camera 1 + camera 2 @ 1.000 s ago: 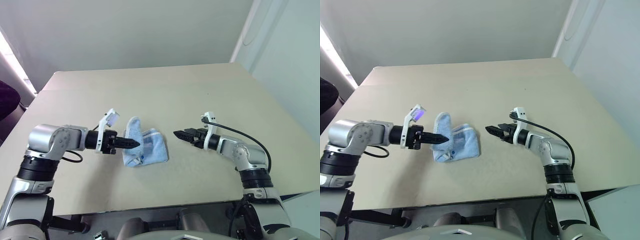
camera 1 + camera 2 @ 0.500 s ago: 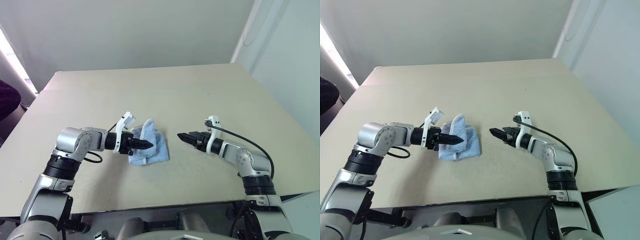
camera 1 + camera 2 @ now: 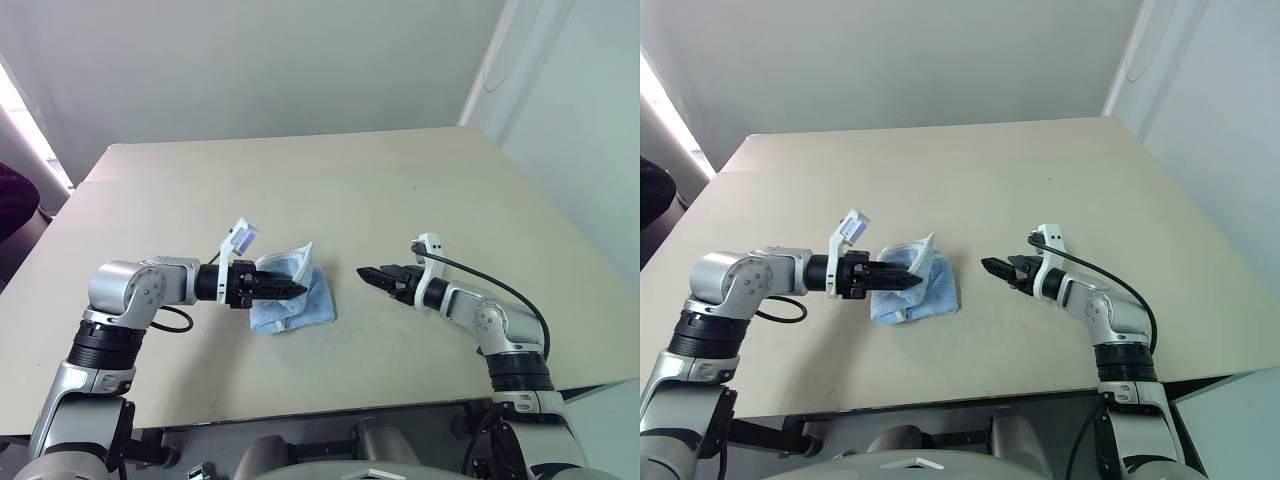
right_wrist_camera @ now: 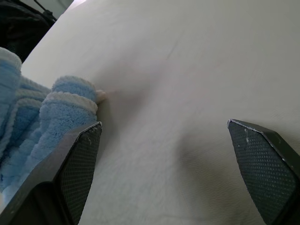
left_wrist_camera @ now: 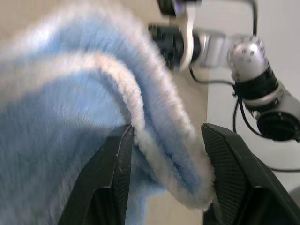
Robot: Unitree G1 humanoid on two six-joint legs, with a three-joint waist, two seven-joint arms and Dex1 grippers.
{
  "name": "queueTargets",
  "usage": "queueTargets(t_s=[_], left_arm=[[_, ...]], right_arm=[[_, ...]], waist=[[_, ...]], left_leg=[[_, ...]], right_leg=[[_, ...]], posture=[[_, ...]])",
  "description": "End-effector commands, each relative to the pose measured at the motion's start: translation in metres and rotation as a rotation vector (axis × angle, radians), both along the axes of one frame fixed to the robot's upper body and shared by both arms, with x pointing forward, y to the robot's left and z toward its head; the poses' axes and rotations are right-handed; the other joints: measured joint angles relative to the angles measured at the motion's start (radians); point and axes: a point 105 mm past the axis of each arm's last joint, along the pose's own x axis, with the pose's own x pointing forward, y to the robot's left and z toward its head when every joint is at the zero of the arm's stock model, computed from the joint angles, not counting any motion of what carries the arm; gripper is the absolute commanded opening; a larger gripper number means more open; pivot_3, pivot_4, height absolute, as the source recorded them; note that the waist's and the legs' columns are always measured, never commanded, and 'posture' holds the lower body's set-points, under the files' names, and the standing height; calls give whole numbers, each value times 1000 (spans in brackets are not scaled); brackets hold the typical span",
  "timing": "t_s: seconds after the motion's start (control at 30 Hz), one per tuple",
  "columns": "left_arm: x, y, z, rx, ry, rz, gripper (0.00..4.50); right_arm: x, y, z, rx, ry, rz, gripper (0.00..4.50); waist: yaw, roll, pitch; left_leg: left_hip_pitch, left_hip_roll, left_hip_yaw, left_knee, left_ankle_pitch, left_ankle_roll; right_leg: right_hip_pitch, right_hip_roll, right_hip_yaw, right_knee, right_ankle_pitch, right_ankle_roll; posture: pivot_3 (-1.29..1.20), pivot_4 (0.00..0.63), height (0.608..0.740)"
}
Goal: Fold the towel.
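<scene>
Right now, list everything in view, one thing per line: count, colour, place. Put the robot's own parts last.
towel: one, light blue with white edging, bunched on the table left of centre, part of it between the left gripper's fingers
table: one, beige, under both arms
wall: pale grey-green, behind the table
left gripper: one, black fingers, parted, over the towel
right gripper: one, black fingers, open wide, just right of the towel, apart from it
</scene>
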Motion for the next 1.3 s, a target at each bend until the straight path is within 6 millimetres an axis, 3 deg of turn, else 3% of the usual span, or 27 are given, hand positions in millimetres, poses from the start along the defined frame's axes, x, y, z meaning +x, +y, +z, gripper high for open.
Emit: queueTargets(t_s=[0.03,0.2,0.3,0.43,0.6,0.77,0.9,1.03,1.17,1.3], left_arm=[[6,2,13,12,-120,12,2450],[9,-3,2,27,-160,18,2450],[9,-8,3,-20,-146,16,3075],[14,-13,-6,-14,-151,34,4455],[25,-20,-8,-51,-187,76,4455],[29,-24,14,-71,-333,73,4455],[42,-3,44,-38,-534,151,4455],[42,32,53,56,-619,164,4455],[35,63,49,150,-610,161,4455],[17,74,28,234,-586,88,4455]], right_arm=[[10,-3,16,8,-61,-21,4500],[11,-2,14,-3,-66,-26,4500],[12,-3,15,-7,-69,-32,4500],[12,-6,14,-13,-69,-44,4500],[14,-9,14,-13,-75,-63,4500],[15,-7,15,-13,-94,-78,4500],[14,-6,15,-17,-112,-78,4500],[14,-7,16,-10,-124,-90,4500],[14,-9,14,-11,-121,-98,4500],[17,-11,15,-24,-149,-120,4500]], waist=[[0,0,0],[0,0,0],[1,0,0],[1,0,0],[1,0,0],[1,0,0],[0,0,0],[-3,0,0],[-2,0,0],[-2,0,0]], left_leg=[[0,0,0,0,0,0],[0,0,0,0,0,0],[0,0,0,0,0,0],[0,0,0,0,0,0],[0,0,1,0,0,0],[0,0,1,0,0,0],[0,0,1,0,0,0],[1,2,1,0,0,0],[1,3,1,0,0,0],[1,3,2,0,0,0]], right_leg=[[0,0,0,0,0,0],[0,0,0,-1,0,0],[0,0,1,-1,0,0],[0,0,1,0,0,0],[0,0,1,0,0,0],[0,0,1,0,0,0],[0,0,1,0,0,0],[0,2,1,0,0,0],[0,3,1,0,0,0],[0,3,1,-1,0,0]], posture=[[0,0,740],[0,0,740],[0,0,740],[0,0,740],[0,0,740],[0,0,740],[0,0,740],[0,0,740],[0,0,740],[0,0,740]])
